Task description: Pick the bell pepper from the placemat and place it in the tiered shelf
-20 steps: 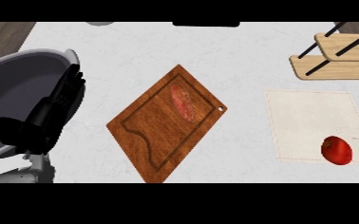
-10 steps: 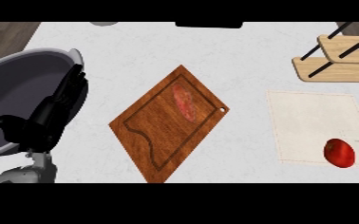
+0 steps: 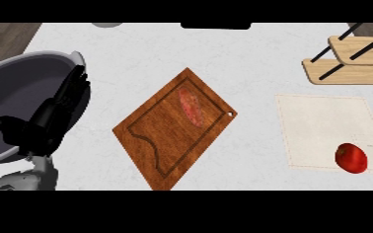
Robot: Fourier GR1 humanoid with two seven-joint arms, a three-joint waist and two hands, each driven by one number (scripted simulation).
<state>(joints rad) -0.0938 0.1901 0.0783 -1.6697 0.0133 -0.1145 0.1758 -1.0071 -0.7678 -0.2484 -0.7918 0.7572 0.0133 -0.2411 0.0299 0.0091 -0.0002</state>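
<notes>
Sitting nearest, low on the right, the red bell pepper (image 3: 350, 158) is resting on the lower right corner of the pale placemat (image 3: 324, 123), nothing touching it. Over on the left, the left robot hand (image 3: 51, 121) is hanging at the edge of the view, its black fingers (image 3: 73, 86) lying straight and close together, holding nothing, stretching up in front of a dark round pan (image 3: 36, 69). The right robot hand is showing nowhere in this view. Lying in the middle of the white tabletop (image 3: 218, 49) is a wooden cutting board (image 3: 164, 138), turned like a diamond, carrying 1 reddish piece of meat (image 3: 192, 106) on its upper part. Farthest off, at the upper right, the tiered shelf (image 3: 342, 64) is standing with pale wooden boards and dark rods, well apart from the bell pepper, just beyond the placemat's far edge.
</notes>
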